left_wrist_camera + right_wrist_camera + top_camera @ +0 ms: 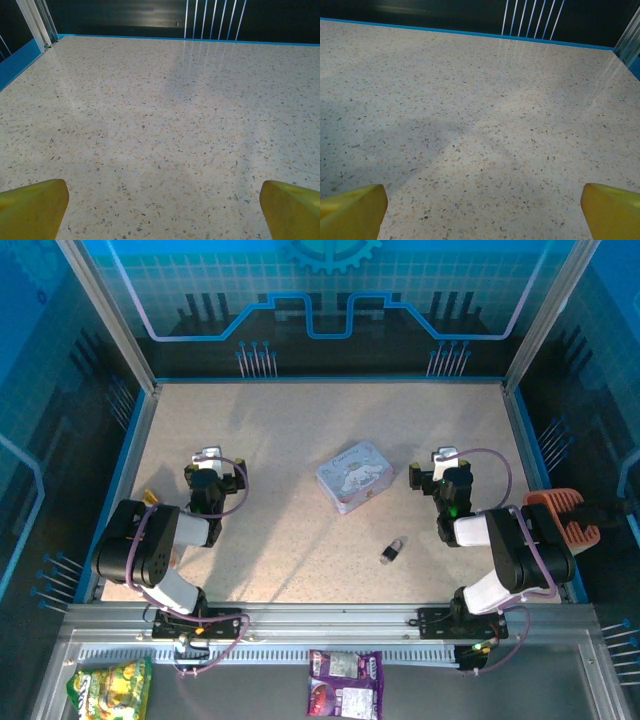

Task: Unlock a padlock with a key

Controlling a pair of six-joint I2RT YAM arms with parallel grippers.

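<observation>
My left claw (pixel 209 462) and my right claw (pixel 444 462) were both wide open and held nothing. The tiny padlock (pixel 395 550) lay on the counter (pixel 280 540) at 7 o'clock from my right claw, and the key was too small for me to pick out. I thought the little lock could slide or flip away if my big fingers bumped it. The blue tin (pixel 353 476), at 11 o'clock from the padlock, was shut, so I could not tell what was inside.

The padlock (pixel 394 550) lies lower right of the frame's centre; the tin (pixel 354 477) sits near it, up-left. The left gripper (pixel 211 464) and right gripper (pixel 441 466) flank the tin.
</observation>
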